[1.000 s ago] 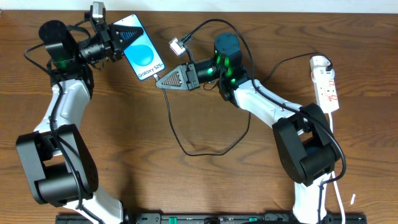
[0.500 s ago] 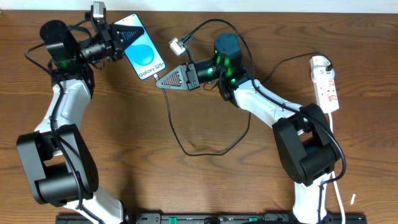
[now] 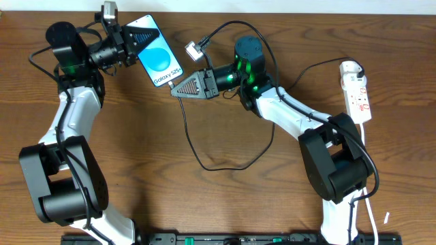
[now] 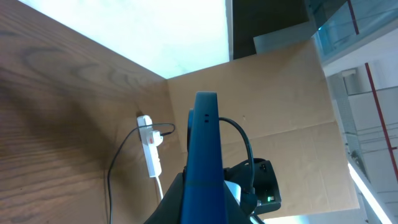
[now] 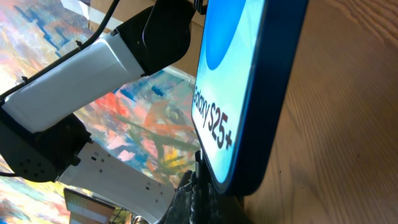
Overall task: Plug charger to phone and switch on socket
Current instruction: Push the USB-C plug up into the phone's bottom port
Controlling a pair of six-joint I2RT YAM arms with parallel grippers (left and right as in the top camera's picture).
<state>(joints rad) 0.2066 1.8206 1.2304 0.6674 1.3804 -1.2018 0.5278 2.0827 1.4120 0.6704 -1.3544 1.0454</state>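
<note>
Left jaws clenched on the top end of the phone (image 3: 158, 60); right jaws pinched shut on the tip of the charger (image 3: 184, 119), just at the phone's lower edge. The overhead view shows the thin black cable looping over the wood-grain table (image 3: 143, 156). The left wrist view sees the phone edge-on, a slim dark-blue slab, with the white oblong socket (image 3: 359, 92) well apart behind it. The right wrist view catches glossy "S25+" lettering
</note>
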